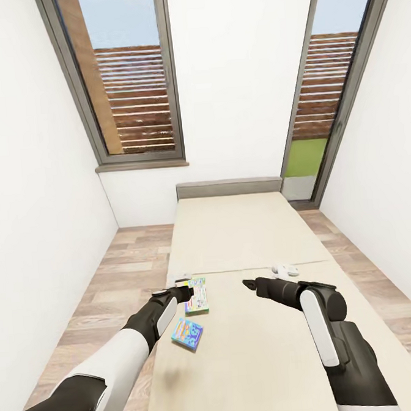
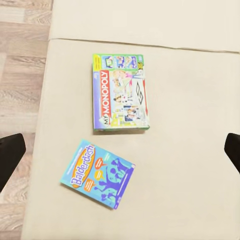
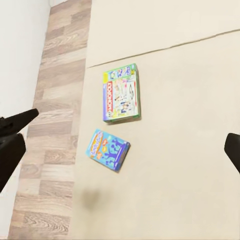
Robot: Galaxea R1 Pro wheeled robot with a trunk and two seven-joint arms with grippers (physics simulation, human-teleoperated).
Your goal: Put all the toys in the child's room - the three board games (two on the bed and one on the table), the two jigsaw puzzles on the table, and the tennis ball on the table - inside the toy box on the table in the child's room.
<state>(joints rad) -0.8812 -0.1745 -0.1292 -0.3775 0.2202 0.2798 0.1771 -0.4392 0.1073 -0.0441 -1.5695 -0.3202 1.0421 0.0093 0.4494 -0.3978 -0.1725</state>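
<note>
From the head camera I see the bed (image 1: 244, 239) running toward 12 o'clock, two board games lying flat on its beige sheet near the 9 o'clock edge. The Monopoly box (image 1: 196, 295) sits just beyond the blue Balderdash box (image 1: 187, 333), close but apart. My left tool (image 1: 172, 289) hovers at the Monopoly box's 9 o'clock side; on its wrist camera the fingers (image 2: 10, 155) stand wide apart, holding nothing, both games between them below. My right tool (image 1: 250, 284) hangs over the sheet at 3 o'clock from the games, spread wide too, empty
</note>
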